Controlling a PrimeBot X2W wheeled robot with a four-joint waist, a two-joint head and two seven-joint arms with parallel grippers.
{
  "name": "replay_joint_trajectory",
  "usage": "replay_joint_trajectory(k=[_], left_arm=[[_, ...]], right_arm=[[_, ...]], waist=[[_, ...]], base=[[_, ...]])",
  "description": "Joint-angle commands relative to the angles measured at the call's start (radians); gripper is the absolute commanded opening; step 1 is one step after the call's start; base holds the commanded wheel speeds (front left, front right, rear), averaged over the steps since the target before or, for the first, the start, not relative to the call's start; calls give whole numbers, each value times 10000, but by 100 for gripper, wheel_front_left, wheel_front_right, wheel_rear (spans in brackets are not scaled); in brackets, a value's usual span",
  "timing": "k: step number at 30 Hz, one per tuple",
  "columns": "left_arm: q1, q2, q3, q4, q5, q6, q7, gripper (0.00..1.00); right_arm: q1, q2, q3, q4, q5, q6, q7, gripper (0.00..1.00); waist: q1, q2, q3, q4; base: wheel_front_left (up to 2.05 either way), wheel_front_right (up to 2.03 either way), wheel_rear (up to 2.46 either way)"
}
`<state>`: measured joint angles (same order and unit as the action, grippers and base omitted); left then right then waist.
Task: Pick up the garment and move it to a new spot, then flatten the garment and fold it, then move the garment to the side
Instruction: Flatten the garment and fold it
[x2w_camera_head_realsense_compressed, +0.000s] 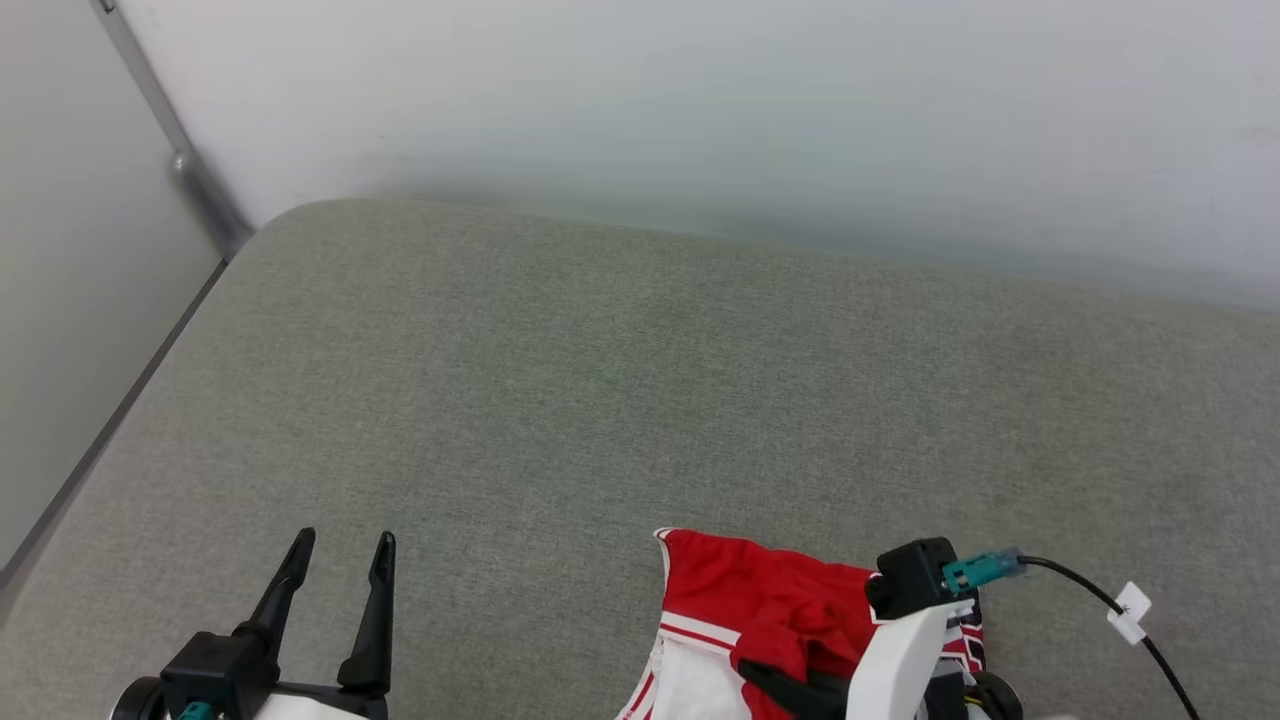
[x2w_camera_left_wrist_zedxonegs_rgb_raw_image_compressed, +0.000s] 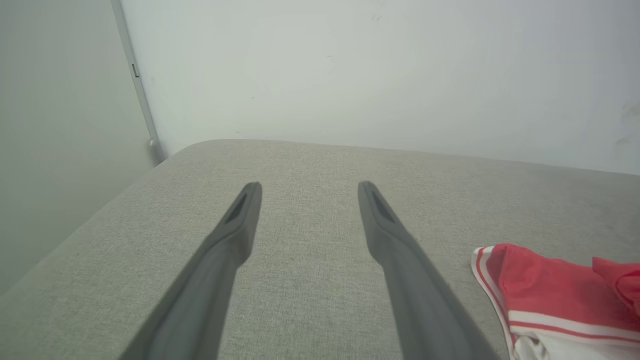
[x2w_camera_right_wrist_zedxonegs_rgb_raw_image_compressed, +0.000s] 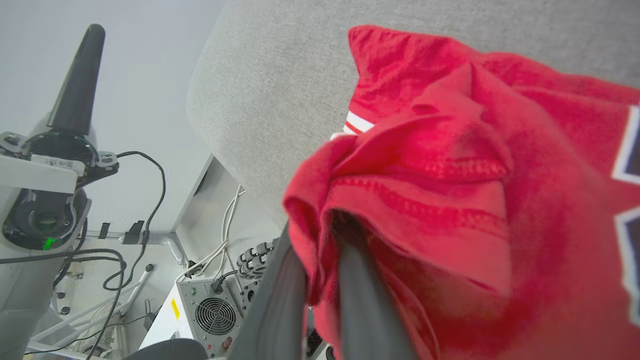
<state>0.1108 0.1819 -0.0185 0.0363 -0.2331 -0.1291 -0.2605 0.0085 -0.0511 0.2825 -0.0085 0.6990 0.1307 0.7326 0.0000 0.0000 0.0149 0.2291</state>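
Head view: the garment (x2w_camera_head_realsense_compressed: 760, 600) lies bunched at the near edge of the grey padded surface (x2w_camera_head_realsense_compressed: 560, 380), right of centre, with red body cloth uppermost and a white sleeve with striped trim below it. The right gripper (x2w_camera_head_realsense_compressed: 800, 688) is buried in its folds. The left gripper (x2w_camera_head_realsense_compressed: 346, 540) hovers well apart to the left, fingers spread wide and empty. A black cable (x2w_camera_head_realsense_compressed: 1080, 585) carries a small white tag (x2w_camera_head_realsense_compressed: 1130, 605); nothing on it can be read

Left wrist view: the wide-set fingers hang over bare grey fabric, with the jersey's striped edge at lower right

Right wrist view: the two fingers stand narrow, pinching a gathered fold of red cloth beside a stitched hem. Dark, white-outlined lettering shows at the right edge, cut off and unreadable. A label on the other arm's wrist is too small to read

The cloth looks light, limp and unbreakable, and from a single pinch it will likely sag and twist. Two spaced holds along the hem or shoulders should suit flattening better
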Motion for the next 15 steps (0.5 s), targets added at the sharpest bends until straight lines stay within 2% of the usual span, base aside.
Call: replay_joint_trajectory(k=[1,5,6,7,15], left_arm=[[-130,5,-7,33,-17,-9,-66,100],[-133,27,-87,114,-68,-13,-60,100],[-145,31,-98,122,-78,-14,-58,100],[-153,33,-111,128,-79,-14,-58,100],[-34,102,-100,184,-91,-15,-57,100]], right_arm=[[-316,17,86,306,202,0,-242,0],[-828,20,385,1249,387,0,-857,0],[-976,18,473,1458,269,0,-1013,53],[-1093,22,627,1631,234,0,-1145,100],[-1485,21,1764,1894,1376,0,-1839,100]], waist=[[0,0,11,84],[0,0,25,230],[0,0,30,257],[0,0,32,287],[0,0,-35,278]], base=[[0,0,0],[0,0,0],[0,0,0],[0,0,0],[0,0,0]])
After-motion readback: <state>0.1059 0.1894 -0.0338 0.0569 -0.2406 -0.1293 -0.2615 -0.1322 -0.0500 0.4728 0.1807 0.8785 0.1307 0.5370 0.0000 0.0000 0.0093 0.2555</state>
